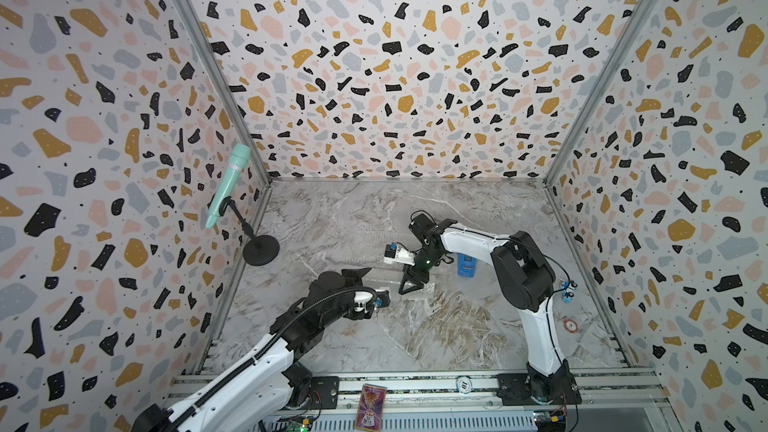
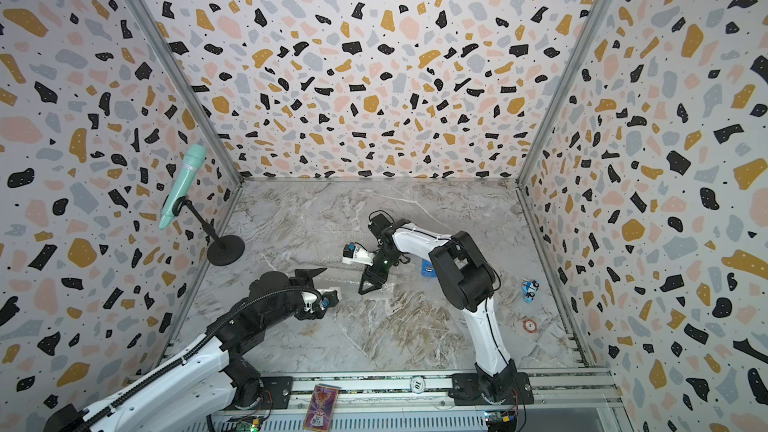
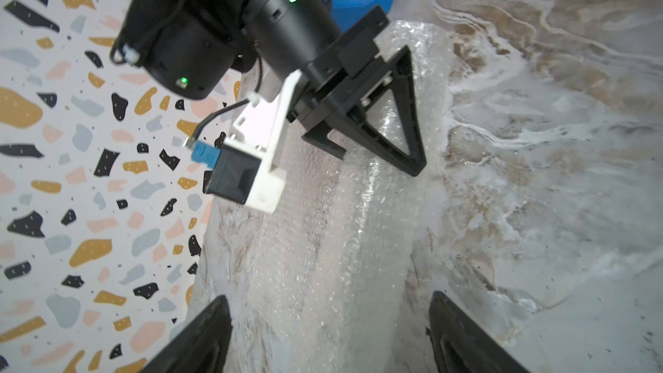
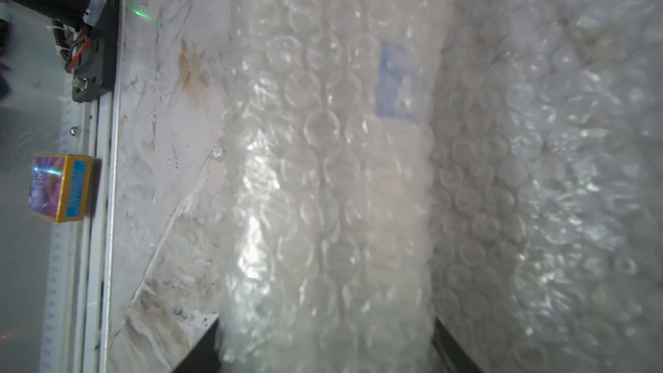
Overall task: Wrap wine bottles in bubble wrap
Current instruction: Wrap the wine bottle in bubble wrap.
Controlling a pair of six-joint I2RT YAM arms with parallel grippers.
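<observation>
**A:** Quick q, going left to right: why's the left gripper (image 3: pixel 328 317) parked at the 9 o'clock end with its fingers (image 3: pixel 211 335) spread wide, gripping nothing?

**B:** My guess is it's straddling that end of the roll as a guide. The wine bottle (image 4: pixel 333 191) lies mid-table inside the bubble wrap (image 3: pixel 358 227). Only its blue mark (image 4: pixel 396 82) shows through, and loose sheet lies flat toward 12 o'clock.

**A:** And the right gripper (image 3: pixel 375 154)?

**B:** It's pressed in on the wrapped roll from both sides at the 3 o'clock end, probably so it can't unroll. The tape dispenser (image 1: pixel 466 264) sits just beside it at 3 o'clock, handy for sealing, I'd say.
</observation>
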